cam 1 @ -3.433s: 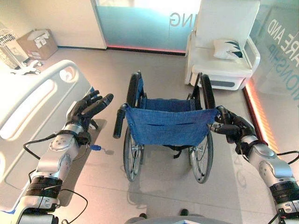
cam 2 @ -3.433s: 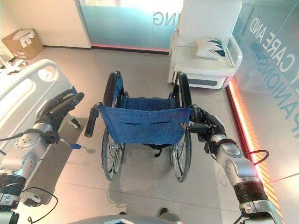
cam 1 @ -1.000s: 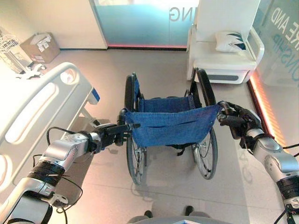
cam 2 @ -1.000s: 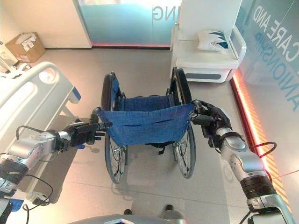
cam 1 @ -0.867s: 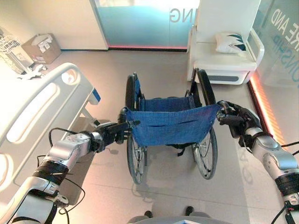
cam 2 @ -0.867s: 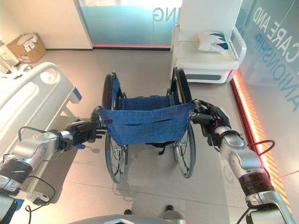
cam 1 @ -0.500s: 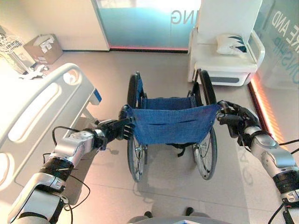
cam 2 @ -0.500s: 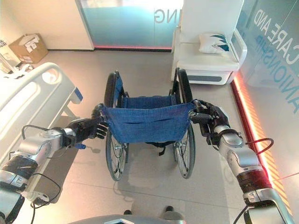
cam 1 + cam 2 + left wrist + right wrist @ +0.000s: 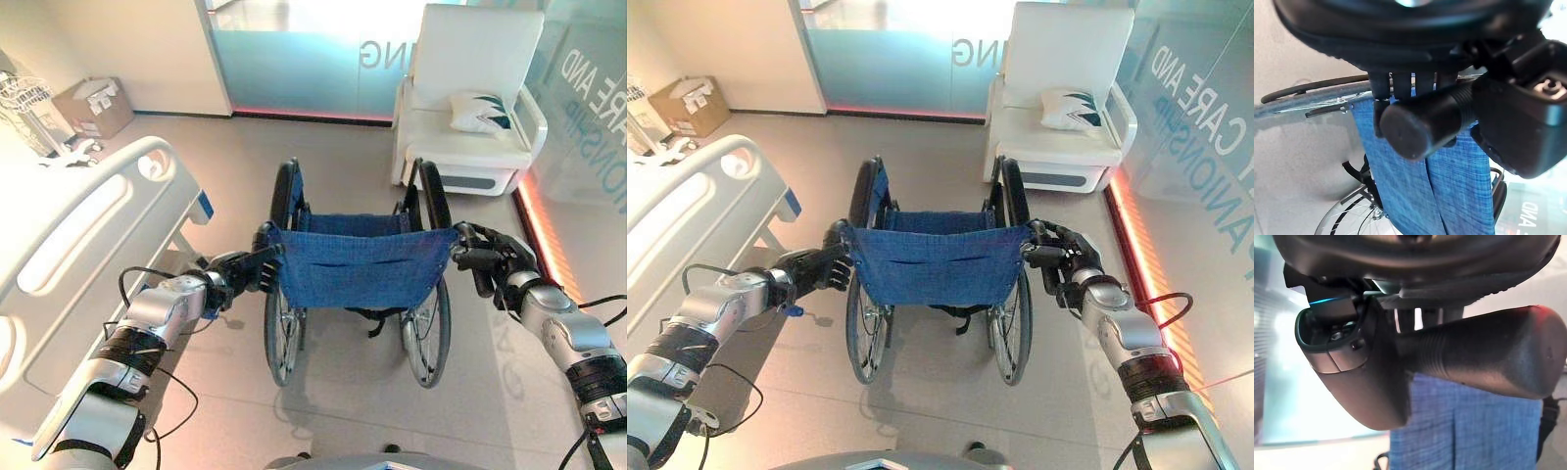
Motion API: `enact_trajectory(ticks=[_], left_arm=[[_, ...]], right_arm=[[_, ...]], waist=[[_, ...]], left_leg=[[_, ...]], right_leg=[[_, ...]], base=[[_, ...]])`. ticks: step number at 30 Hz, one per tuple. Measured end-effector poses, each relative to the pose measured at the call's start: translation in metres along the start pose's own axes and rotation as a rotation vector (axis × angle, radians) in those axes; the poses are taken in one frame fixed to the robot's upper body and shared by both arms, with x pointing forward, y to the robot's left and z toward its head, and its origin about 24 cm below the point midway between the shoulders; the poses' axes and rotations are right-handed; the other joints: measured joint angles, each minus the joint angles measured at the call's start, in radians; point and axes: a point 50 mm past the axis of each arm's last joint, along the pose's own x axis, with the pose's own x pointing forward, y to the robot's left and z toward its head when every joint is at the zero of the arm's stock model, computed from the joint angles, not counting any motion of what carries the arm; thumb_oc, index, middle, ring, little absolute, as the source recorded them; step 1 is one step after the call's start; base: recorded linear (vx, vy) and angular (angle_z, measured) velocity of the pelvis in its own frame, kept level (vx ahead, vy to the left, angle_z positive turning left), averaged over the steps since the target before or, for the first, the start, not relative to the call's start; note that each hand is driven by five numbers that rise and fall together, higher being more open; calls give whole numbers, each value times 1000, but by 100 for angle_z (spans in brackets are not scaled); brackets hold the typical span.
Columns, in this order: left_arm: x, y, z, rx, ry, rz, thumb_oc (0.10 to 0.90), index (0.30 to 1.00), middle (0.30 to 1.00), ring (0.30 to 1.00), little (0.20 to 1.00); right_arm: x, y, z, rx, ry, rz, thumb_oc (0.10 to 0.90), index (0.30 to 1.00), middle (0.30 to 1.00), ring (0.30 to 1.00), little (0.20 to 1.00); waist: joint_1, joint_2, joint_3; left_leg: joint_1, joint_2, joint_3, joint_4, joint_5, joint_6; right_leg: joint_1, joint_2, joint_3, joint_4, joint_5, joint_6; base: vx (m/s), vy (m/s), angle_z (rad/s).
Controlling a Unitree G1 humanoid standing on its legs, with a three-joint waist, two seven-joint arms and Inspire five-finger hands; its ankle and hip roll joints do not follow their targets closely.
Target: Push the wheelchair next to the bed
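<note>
A wheelchair with a blue cloth back and black wheels stands in the middle of the floor, its back toward me. My left hand is curled round the chair's left push handle. My right hand is curled round the right push handle. The white bed with its rounded footboard stands to the left of the wheelchair, a short gap between them.
A white armchair with a patterned cushion stands beyond the wheelchair at the back right. A cardboard box sits at the far left by the wall. A glass wall with a glowing red floor strip runs along the right.
My left hand has come in from beside the bed and closed on the left push handle. The right hand has stayed on its handle. The camera has shifted slightly.
</note>
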Motion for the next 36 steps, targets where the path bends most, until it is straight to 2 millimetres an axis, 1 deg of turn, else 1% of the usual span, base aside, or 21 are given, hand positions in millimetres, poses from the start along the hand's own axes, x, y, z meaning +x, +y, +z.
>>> enact_trajectory(ticks=[10, 14, 16, 18, 21, 23, 24, 26, 28, 29, 30, 31, 32, 33, 34, 35, 36], left_arm=[[8, -10, -3, -119, -31, 6, 400, 300, 300, 300, 300], [13, -18, -3, -195, -68, 4, 400, 300, 300, 300, 300], [15, -20, 0, -219, -100, 10, 400, 300, 300, 300, 300], [17, -25, 4, -249, -138, 14, 400, 300, 300, 300, 300], [18, -29, 9, -262, -178, 11, 400, 300, 300, 300, 300], [18, -32, 18, -259, -204, 6, 400, 300, 300, 300, 300], [20, -35, 21, -263, -207, 4, 400, 300, 300, 300, 300], [20, -36, 24, -261, -221, 2, 400, 300, 300, 300, 300], [20, -38, 25, -260, -227, 4, 400, 300, 300, 300, 300], [20, -38, 25, -263, -233, 13, 400, 300, 300, 300, 300], [21, -37, 26, -264, -234, 22, 400, 300, 300, 300, 300], [20, -35, 25, -262, -232, 40, 400, 300, 300, 300, 300], [20, -33, 26, -262, -236, 52, 400, 300, 300, 300, 300], [20, -32, 25, -266, -240, 59, 400, 300, 300, 300, 300], [21, -29, 25, -269, -241, 70, 400, 300, 300, 300, 300], [21, -25, 25, -268, -236, 84, 400, 300, 300, 300, 300], [22, -24, 25, -270, -233, 89, 400, 300, 300, 300, 300]], right_arm=[[12, 1, 5, 8, 20, -39, 400, 300, 300, 300, 300], [17, -3, 8, 9, 25, -63, 400, 300, 300, 300, 300], [20, -3, 15, -18, 13, -76, 400, 300, 300, 300, 300], [23, -4, 19, -25, 13, -84, 400, 300, 300, 300, 300], [25, -6, 24, -25, 9, -97, 400, 300, 300, 300, 300], [28, -11, 32, -22, 1, -117, 400, 300, 300, 300, 300], [29, -13, 34, -27, 3, -125, 400, 300, 300, 300, 300], [30, -16, 35, -24, 8, -135, 400, 300, 300, 300, 300], [30, -17, 34, -26, 14, -140, 400, 300, 300, 300, 300], [30, -17, 34, -27, 13, -139, 400, 300, 300, 300, 300], [30, -16, 35, -27, 11, -138, 400, 300, 300, 300, 300], [31, -14, 36, -25, 9, -133, 400, 300, 300, 300, 300], [31, -14, 36, -20, 8, -129, 400, 300, 300, 300, 300], [31, -13, 37, -17, 3, -126, 400, 300, 300, 300, 300], [32, -11, 42, -18, -9, -119, 400, 300, 300, 300, 300], [33, -8, 47, -32, -20, -113, 400, 300, 300, 300, 300], [34, -7, 49, -37, -23, -112, 400, 300, 300, 300, 300]], waist=[[3, -6, 4], [13, -13, 22], [18, -16, 42], [24, -24, 65], [25, -37, 78], [23, -54, 99], [24, -56, 104], [21, -69, 112], [14, -75, 111], [6, -77, 111], [3, -73, 112], [1, -66, 113], [0, -74, 114], [-4, -68, 116], [-12, -46, 122], [-19, -35, 124], [-21, -36, 124]], left_leg=[[3, -17, 0, 3, 3, 6], [4, -22, 1, 15, 1, 10], [1, -27, 2, 31, -5, 18], [-8, -35, 3, 59, -16, 28], [-34, -49, 2, 89, -27, 39], [-75, -73, -1, 154, -57, 66], [-90, -79, -9, 178, -72, 72], [-115, -94, -14, 229, -96, 90], [-121, -102, -21, 252, -107, 96], [-126, -108, -47, 260, -110, 101], [-125, -114, -72, 258, -109, 103], [-125, -117, -109, 258, -107, 104], [-126, -124, -132, 263, -106, 107], [-126, -122, -155, 264, -106, 107], [-125, -114, -196, 260, -106, 107], [-126, -112, -219, 259, -108, 103], [-128, -112, -219, 261, -109, 99]], right_leg=[[0, -18, 2, 11, 5, 9], [-2, -26, 2, 25, 4, 9], [-10, -34, 5, 49, 0, 13], [-25, -47, 8, 87, -10, 18], [-64, -68, 10, 147, -30, 24], [-102, -102, 18, 223, -54, 39], [-118, -111, 20, 250, -58, 42], [-136, -138, 20, 284, -72, 46], [-143, -148, 20, 296, -79, 46], [-165, -157, 19, 330, -79, 52], [-190, -157, 20, 363, -82, 50], [-198, -147, 24, 342, -87, 53], [-205, -141, 34, 327, -78, 57], [-225, -123, 60, 347, -86, 57], [-240, -97, 68, 333, -83, 58], [-256, -99, 70, 287, -74, 64], [-254, -106, 73, 262, -66, 76]], base=[[64, 96, 0], [82, 110, -2], [68, 78, -5], [63, 74, -4], [73, 66, 1], [101, 47, 0], [147, -19, -6], [193, -72, -2], [237, -185, 8], [219, -193, -1], [239, -228, -6], [291, -289, -5], [298, -302, 1], [285, -299, 10], [229, -262, 17], [238, -297, 22], [171, -260, 36]])
